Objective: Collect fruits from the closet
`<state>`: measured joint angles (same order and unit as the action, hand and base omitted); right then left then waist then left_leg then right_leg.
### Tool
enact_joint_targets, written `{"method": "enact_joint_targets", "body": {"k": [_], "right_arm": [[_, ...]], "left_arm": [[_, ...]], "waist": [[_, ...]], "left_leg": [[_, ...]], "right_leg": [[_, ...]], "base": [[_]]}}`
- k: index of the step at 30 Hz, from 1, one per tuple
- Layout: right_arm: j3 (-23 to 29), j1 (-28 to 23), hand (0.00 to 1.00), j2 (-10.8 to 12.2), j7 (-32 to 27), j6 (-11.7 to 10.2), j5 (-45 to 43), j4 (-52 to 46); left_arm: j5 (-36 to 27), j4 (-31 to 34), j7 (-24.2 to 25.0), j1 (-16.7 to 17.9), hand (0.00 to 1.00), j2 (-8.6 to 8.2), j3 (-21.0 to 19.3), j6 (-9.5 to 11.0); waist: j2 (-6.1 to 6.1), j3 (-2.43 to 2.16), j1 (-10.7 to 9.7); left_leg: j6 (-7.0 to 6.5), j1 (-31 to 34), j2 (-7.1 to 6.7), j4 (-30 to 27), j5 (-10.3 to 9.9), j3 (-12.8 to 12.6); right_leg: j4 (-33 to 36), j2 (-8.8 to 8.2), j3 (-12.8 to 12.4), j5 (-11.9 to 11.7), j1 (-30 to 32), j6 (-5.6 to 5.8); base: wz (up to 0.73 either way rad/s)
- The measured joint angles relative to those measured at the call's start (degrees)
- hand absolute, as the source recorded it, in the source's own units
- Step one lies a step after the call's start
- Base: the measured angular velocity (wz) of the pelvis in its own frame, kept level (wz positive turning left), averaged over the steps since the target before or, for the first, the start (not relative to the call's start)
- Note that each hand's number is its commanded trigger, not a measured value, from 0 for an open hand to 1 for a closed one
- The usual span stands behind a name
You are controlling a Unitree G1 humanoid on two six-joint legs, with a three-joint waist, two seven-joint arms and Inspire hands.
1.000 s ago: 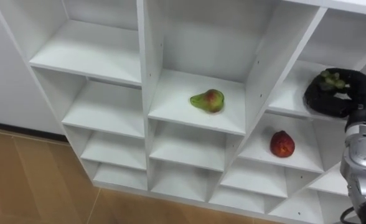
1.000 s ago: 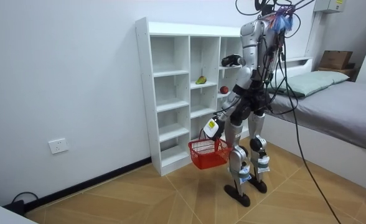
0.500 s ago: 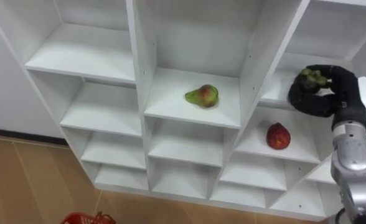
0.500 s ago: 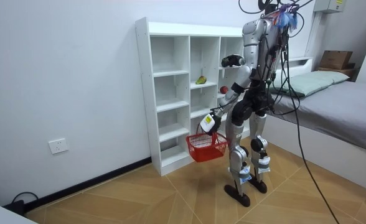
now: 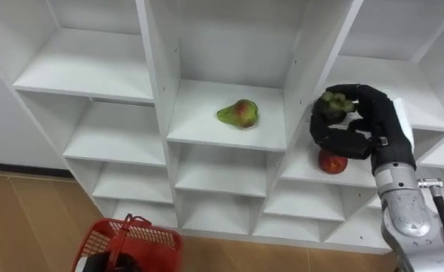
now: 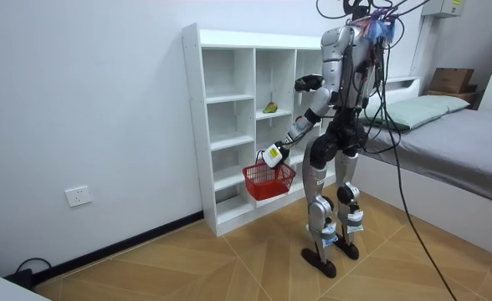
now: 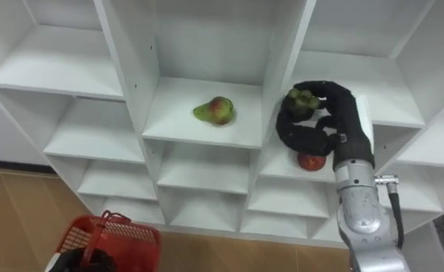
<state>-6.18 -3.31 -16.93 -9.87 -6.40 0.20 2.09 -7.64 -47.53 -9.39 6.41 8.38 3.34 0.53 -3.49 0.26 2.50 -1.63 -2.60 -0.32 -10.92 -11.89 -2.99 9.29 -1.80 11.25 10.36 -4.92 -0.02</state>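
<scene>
Left eye view: right robot hand (image 5: pixel 360 136) curls round a dark mangosteen with a green cap (image 5: pixel 334 104) before the closet (image 5: pixel 152 75); left robot hand (image 6: pixel 272 157) grips the red basket (image 5: pixel 145 240), likely to catch it; pear (image 5: pixel 238 113) and red fruit (image 5: pixel 329 162) lie shelved.

My right hand (image 5: pixel 362 125) covers half the red fruit (image 5: pixel 329 162) (and most of the mangosteen); basket (image 5: pixel 135 240) and left hand (image 5: pixel 103 264) cut off below.
</scene>
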Motion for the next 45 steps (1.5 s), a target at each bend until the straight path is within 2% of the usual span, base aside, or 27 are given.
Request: {"method": "enact_joint_targets", "body": {"k": [3,8,13,16,20,24,31,34,39,45], "right_arm": [[-2.06,-2.80,1.00,0.70,3.00,0.52,-0.04,-2.69],[-6.15,-3.25,1.00,1.46,5.23,2.41,-4.22,-3.69],[-9.54,-3.65,1.00,3.17,6.80,3.57,-5.27,-3.89],[-11.68,-3.73,1.00,3.67,8.23,5.16,-5.28,-3.20],[-14.25,-3.84,1.00,4.06,9.76,5.32,-5.72,-0.18],[-16.02,-3.78,1.00,6.13,10.45,5.50,-7.70,5.25],[-17.27,-2.68,1.00,6.23,10.83,5.91,-12.52,11.96],[-17.28,-0.92,1.00,6.70,10.09,5.88,-12.46,16.15],[-17.98,0.99,1.00,6.85,9.20,5.67,-12.00,22.24],[-20.23,2.69,1.00,7.20,9.24,5.56,-12.01,29.63]], "left_arm": [[-1.93,0.06,0.19,-0.56,1.00,-0.65,2.53,0.02],[-6.24,0.38,1.49,-1.92,1.00,-1.23,5.63,0.09],[-8.76,0.38,1.26,-2.79,1.00,-1.76,6.52,0.07],[-10.88,0.41,0.91,-4.17,1.00,-2.17,7.32,0.06],[-10.83,0.02,0.35,-5.32,1.00,-2.29,8.85,0.07],[-10.81,0.21,0.02,-7.12,1.00,-2.68,9.74,0.07],[-10.76,-0.03,2.09,-8.32,1.00,-2.70,10.48,0.08],[-10.76,-0.19,2.56,-8.79,1.00,-3.00,10.78,0.11],[-10.77,-0.41,3.86,-9.91,1.00,-2.80,13.92,0.28],[-10.11,-0.91,6.46,-10.40,1.00,-1.99,14.88,0.32]], "waist": [[-0.04,0.01,-0.63],[-0.10,-0.02,-0.71],[-0.18,-0.01,-0.77],[-0.20,0.00,-0.68],[-0.29,0.08,-0.71],[-0.31,0.09,-0.73],[0.04,0.29,-0.49],[0.44,0.56,-0.74],[1.24,0.90,-0.42],[1.54,0.92,-0.24]], "left_leg": [[-0.01,0.03,0.00,0.24,0.00,-0.13],[-0.01,0.28,0.24,0.25,0.00,-1.51],[0.00,0.51,0.42,0.07,-0.01,-1.78],[-0.01,1.57,0.43,-0.36,-0.01,-1.76],[-0.01,2.44,0.47,-0.48,0.00,-1.68],[-0.06,5.39,0.49,-1.17,0.04,-1.50],[-0.13,7.87,0.44,-1.99,0.11,-1.53],[-0.13,9.52,0.37,-2.75,0.11,-0.54],[-0.12,12.03,0.40,-3.67,0.15,0.07],[-0.12,12.12,0.39,-3.67,0.15,0.35]], "right_leg": [[0.43,0.07,-0.25,0.00,0.48,0.00],[0.55,0.17,-1.39,0.00,1.20,0.00],[0.70,0.05,-1.80,-0.06,1.99,-0.10],[0.93,0.01,-1.77,-0.13,2.92,-0.20],[1.37,0.24,-1.62,-0.13,3.57,-0.20],[1.79,0.24,-1.57,-0.28,6.25,-0.41],[2.38,0.06,-0.88,-0.28,8.73,-0.41],[2.33,-0.06,0.16,-0.31,9.48,-0.41],[2.33,-0.17,1.54,-0.31,11.06,-0.42],[2.32,-0.14,1.56,-0.31,11.13,-0.42]], "base": [[-0.07],[-0.11],[-0.06],[0.00],[0.00],[0.03],[0.00],[0.19],[0.16],[0.02]]}}
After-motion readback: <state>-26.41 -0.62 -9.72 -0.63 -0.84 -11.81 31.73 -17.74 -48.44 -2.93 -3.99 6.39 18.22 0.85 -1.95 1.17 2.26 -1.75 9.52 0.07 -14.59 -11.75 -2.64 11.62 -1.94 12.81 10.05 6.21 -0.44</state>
